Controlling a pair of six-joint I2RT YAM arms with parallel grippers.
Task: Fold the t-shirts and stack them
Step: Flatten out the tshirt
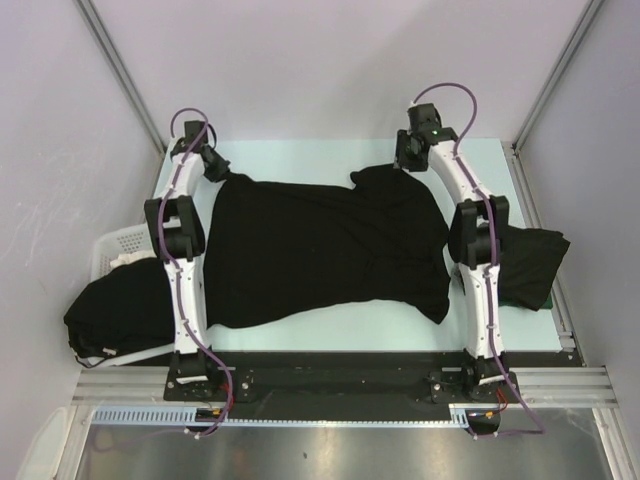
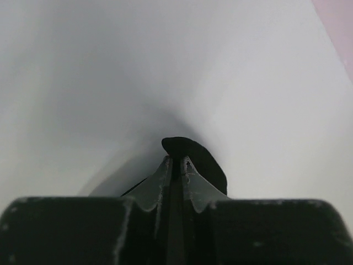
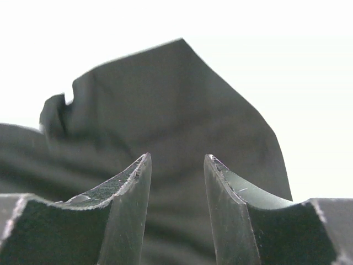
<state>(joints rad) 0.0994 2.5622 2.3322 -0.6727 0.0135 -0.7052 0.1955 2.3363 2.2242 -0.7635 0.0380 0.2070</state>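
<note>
A black short-sleeved t-shirt of soft cloth (image 1: 320, 250) lies spread across the middle of the pale blue-white table top (image 1: 300, 155). Its body is mostly flat, with wrinkles and a bunched edge towards the right. I see no fold in it, so I judge this shirt to be at the laying-out stage.

At its far left corner sits the left gripper (image 1: 215, 165). In the left wrist view its clear fingers are pinched almost together, and a small tab of black cloth (image 2: 193, 157) sticks out at the tips. It looks to have the corner of the shirt nipped. At the far right corner is the right gripper (image 1: 405, 158). Its jaws stand parted about halfway, with the cloth rising just beyond them and nothing caught between them in the right wrist view.

Further out, a loose heap of black shirts (image 1: 110, 310) lies in and over a white slotted plastic basket at the table's left edge. These look unfolded and waiting. On the right, partly under the right arm, lies a flatter dark bundle of cloth (image 1: 530, 265). It may be the finished stack, though I cannot tell how many shirts are in it or how neatly they are folded.

So the task seems part done at best. The middle shirt needs smoothing, folding and stacking, and then the heap on the left needs the same.
</note>
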